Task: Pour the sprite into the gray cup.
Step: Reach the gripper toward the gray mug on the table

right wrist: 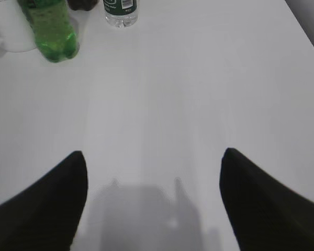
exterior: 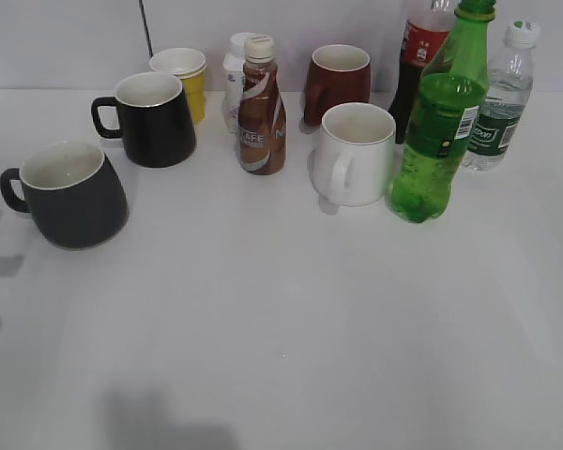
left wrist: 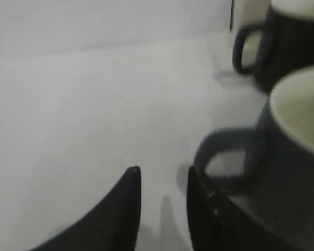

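The sprite point(exterior: 439, 131), a tall green bottle, stands upright at the right, next to a white mug point(exterior: 355, 155). It also shows far off at the top left of the right wrist view point(right wrist: 49, 26). The gray cup point(exterior: 70, 192) stands at the left with its handle pointing left. Neither gripper shows in the exterior view. My left gripper point(left wrist: 163, 170) is low over the table with a narrow empty gap between its fingers. Its right finger is just beside the handle of the gray cup point(left wrist: 298, 157). My right gripper point(right wrist: 154, 154) is wide open and empty over bare table.
A glossy black mug point(exterior: 150, 117), a yellow cup point(exterior: 183, 80), a coffee bottle point(exterior: 261, 108), a brown mug point(exterior: 338, 82), a cola bottle point(exterior: 418, 56) and a clear water bottle point(exterior: 497, 103) stand along the back. The black mug point(left wrist: 293, 47) is behind the gray cup.
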